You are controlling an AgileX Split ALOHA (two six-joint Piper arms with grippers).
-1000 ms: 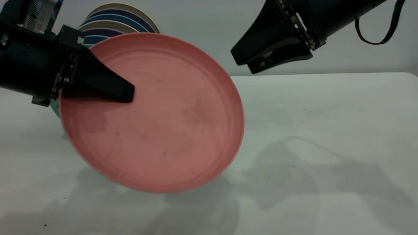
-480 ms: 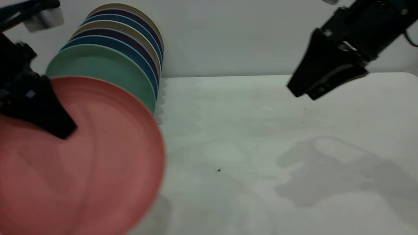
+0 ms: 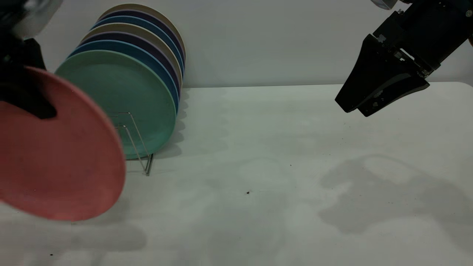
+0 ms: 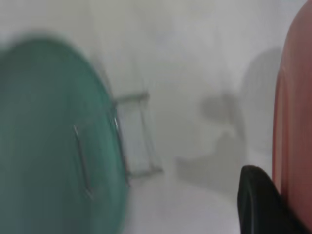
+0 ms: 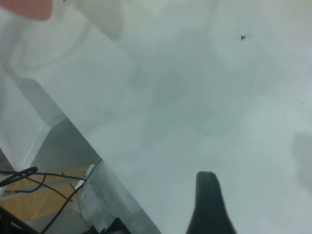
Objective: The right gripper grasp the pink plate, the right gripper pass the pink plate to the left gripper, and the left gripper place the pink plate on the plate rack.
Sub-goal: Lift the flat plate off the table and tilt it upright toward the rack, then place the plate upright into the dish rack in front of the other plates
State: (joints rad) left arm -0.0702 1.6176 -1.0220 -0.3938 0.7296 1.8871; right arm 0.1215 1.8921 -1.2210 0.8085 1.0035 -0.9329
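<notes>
The pink plate [image 3: 59,159] hangs tilted at the far left, above the table and in front-left of the plate rack [image 3: 137,145]. My left gripper [image 3: 45,111] is shut on the plate's upper rim, with one black finger [image 4: 257,200] pressed against the pink face [image 4: 297,117]; the other finger is hidden behind the plate. The rack's front wire loops [image 4: 139,134] stand bare in front of the teal-green plate [image 3: 129,99]. My right gripper [image 3: 356,110] hovers high at the far right, open and holding nothing; only one finger [image 5: 207,197] shows in its own view.
Behind the teal-green plate [image 4: 48,141], several blue, purple and beige plates [image 3: 155,40] stand upright in the rack. The white table [image 3: 277,166] stretches between the arms. Its edge, with cables [image 5: 34,183] below, shows in the right wrist view.
The left gripper has swung the pink plate left, uncovering the rack and its plates. The right gripper has drawn back toward the right side.
</notes>
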